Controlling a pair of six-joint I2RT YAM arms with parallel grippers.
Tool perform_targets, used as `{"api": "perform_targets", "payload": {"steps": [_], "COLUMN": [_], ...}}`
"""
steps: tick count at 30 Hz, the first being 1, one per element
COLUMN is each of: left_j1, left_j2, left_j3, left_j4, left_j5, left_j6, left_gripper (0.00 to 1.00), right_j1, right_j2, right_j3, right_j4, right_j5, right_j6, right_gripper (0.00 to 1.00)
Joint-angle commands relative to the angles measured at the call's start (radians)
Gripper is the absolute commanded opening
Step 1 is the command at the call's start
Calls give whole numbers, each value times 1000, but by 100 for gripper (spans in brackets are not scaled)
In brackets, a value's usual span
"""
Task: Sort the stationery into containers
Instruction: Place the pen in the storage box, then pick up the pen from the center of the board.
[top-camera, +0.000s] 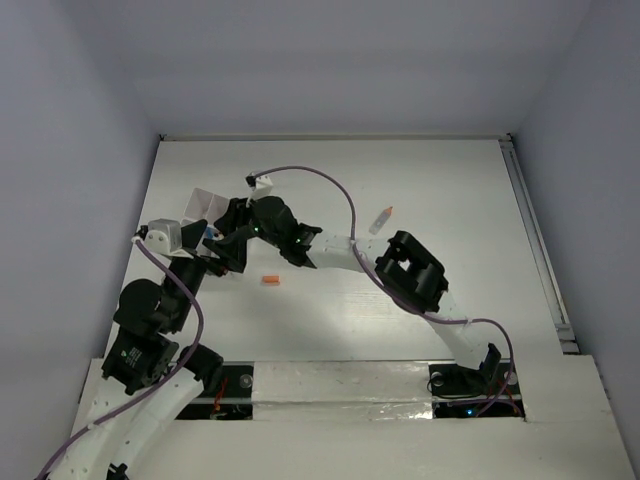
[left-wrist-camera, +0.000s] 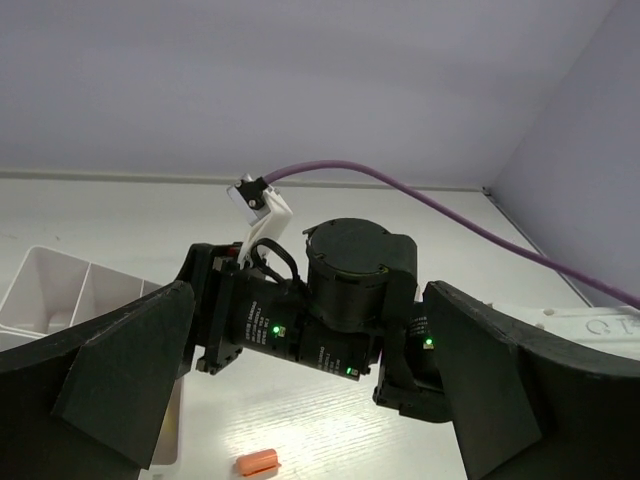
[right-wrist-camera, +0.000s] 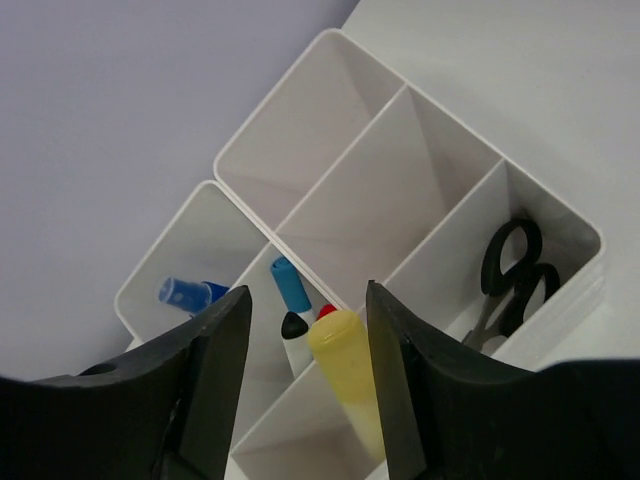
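Note:
The white compartment box (right-wrist-camera: 405, 93) fills the right wrist view; it also shows in the top view (top-camera: 203, 203) and at the left of the left wrist view (left-wrist-camera: 52, 272). Black-handled scissors (right-wrist-camera: 515, 268) lie in one compartment. A blue-capped pen (right-wrist-camera: 289, 282), a black-capped pen (right-wrist-camera: 295, 326) and a red tip (right-wrist-camera: 326, 311) sit in another. A blue item (right-wrist-camera: 184, 293) lies in the corner compartment. My right gripper (right-wrist-camera: 308, 293) (top-camera: 228, 216) hangs over the box with its jaws apart. A yellow item (right-wrist-camera: 345, 370) stands between them, leaning on a wall. My left gripper (left-wrist-camera: 310, 385) (top-camera: 220, 258) is open and empty. An orange bit (top-camera: 269, 281) (left-wrist-camera: 258, 463) lies just below it.
A cream tube with an orange cap (top-camera: 381, 219) lies on the table right of centre. The right arm's black wrist (left-wrist-camera: 345, 300) crosses directly in front of the left gripper. A purple cable (top-camera: 320, 180) loops above it. The table's right rail (top-camera: 535, 240) runs along the edge.

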Motion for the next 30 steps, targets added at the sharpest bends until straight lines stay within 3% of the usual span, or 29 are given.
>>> {"api": "perform_targets", "payload": {"steps": [1, 7, 11, 15, 19, 23, 24, 28, 30], "left_j1": [15, 25, 25, 25, 25, 25, 25, 25, 34], "left_j2": [23, 20, 20, 20, 29, 46, 48, 60, 61], "left_j3": [-2, -4, -4, -4, -4, -1, 1, 2, 4], "left_j4": [59, 61, 59, 59, 62, 61, 58, 58, 56], "left_j5": [40, 38, 40, 51, 77, 100, 100, 117, 120], "left_j6": [1, -2, -2, -3, -3, -2, -2, -3, -2], "left_gripper": [99, 99, 99, 99, 99, 99, 99, 99, 99], "right_j1": [7, -2, -45, -159, -345, -475, -491, -560, -606], "right_j2": [-60, -158, -284, -440, -591, -632, -629, -582, -539], "right_j3": [-23, -110, -269, -476, -680, -702, -696, -629, -592], "right_j4": [57, 66, 96, 63, -95, -313, -348, -527, -542], "right_j5": [17, 48, 81, 95, 75, 182, 224, 284, 231], "right_j6": [-16, -25, -28, -19, -1, -84, -123, -171, -196], "right_gripper": [56, 56, 53, 51, 51, 65, 73, 75, 80]}}
